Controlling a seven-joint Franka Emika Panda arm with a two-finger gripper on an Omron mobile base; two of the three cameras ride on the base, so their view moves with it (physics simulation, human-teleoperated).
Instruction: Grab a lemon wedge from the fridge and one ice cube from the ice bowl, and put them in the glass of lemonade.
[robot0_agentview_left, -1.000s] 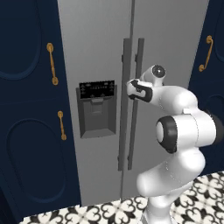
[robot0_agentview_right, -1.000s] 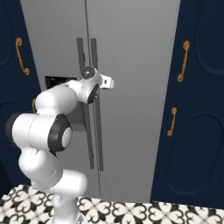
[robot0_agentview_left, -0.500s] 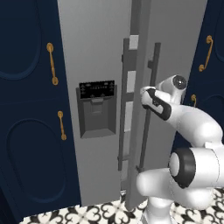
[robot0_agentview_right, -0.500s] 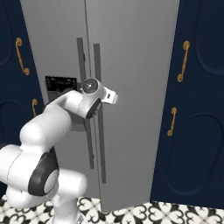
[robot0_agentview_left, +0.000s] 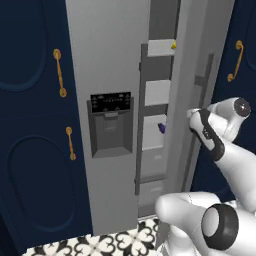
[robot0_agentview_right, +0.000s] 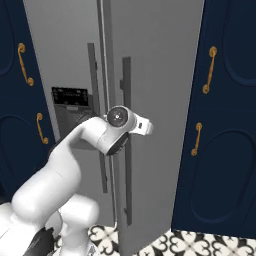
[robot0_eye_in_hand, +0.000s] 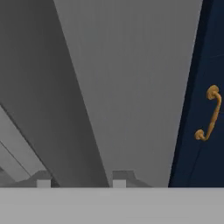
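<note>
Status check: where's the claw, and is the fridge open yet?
Claw at right door's handle, grip unclear. Fridge right door ajar. Lemon wedge on top shelf. Eggplant lower down.

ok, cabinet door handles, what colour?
Gold cabinet handles on navy doors; clearest in the right base view.

Tall navy cabinets (robot0_agentview_left: 30, 125) with raised oval panels and curved gold handles (robot0_agentview_left: 60, 72) stand on both sides, above a floor (robot0_agentview_left: 120, 240) of black-and-white patterned tiles under flat, even light.
</note>
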